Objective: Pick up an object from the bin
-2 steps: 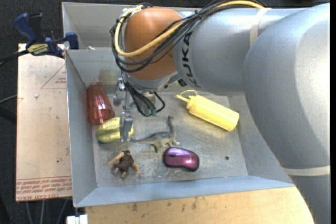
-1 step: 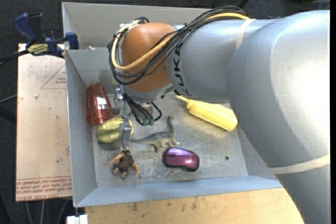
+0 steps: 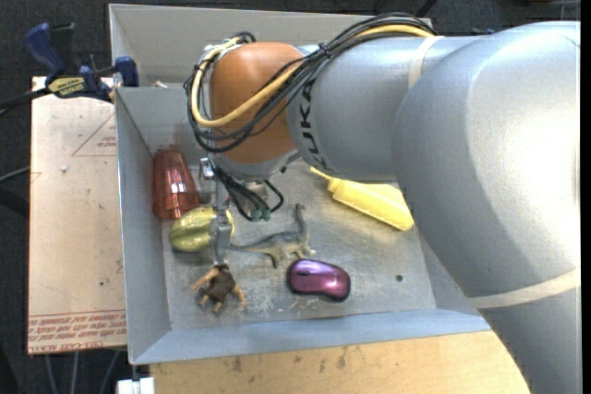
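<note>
My gripper (image 3: pixel 222 240) reaches down from under the orange wrist cover into the left half of the bin. It stands right beside an olive-green rounded thing (image 3: pixel 192 232), at that thing's right edge and apparently touching it. A small brown toy figure (image 3: pixel 219 288) lies just below the gripper's tip. A grey lizard-like toy (image 3: pixel 282 244) stretches along the floor to its right. A red see-through cup (image 3: pixel 173 185) lies on its side against the left wall, above the green thing.
A glossy purple oval thing (image 3: pixel 319 279) lies near the front wall right of centre. A yellow wedge-shaped thing (image 3: pixel 371 202) sticks out from beneath the arm. The big grey arm covers the bin's right side and back.
</note>
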`<state>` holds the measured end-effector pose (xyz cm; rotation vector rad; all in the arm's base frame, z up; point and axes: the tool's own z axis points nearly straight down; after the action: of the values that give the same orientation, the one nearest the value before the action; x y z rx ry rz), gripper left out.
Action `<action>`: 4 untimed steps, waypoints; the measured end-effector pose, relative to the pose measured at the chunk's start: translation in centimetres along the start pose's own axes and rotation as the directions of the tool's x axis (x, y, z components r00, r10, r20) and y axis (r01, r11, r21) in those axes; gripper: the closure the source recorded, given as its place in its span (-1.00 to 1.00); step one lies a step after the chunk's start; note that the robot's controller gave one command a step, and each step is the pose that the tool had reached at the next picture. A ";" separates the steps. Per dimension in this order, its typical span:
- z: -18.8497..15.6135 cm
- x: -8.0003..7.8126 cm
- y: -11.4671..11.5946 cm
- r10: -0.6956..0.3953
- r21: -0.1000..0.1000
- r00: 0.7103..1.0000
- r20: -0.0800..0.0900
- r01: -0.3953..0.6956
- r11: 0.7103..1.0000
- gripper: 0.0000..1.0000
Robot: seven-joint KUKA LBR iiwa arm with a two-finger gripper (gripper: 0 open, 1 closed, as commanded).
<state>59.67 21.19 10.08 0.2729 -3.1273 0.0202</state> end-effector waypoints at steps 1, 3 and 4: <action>2.7 0.1 -0.3 -0.014 0.002 1.000 0.001 0.014 1.000 -1.00; 2.8 0.5 0.8 0.106 -0.015 0.994 0.011 -0.106 0.994 1.00; 2.3 0.7 0.8 0.107 -0.014 0.994 0.006 -0.107 0.994 1.00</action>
<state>58.89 21.84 7.76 0.1058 -3.1440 -0.0026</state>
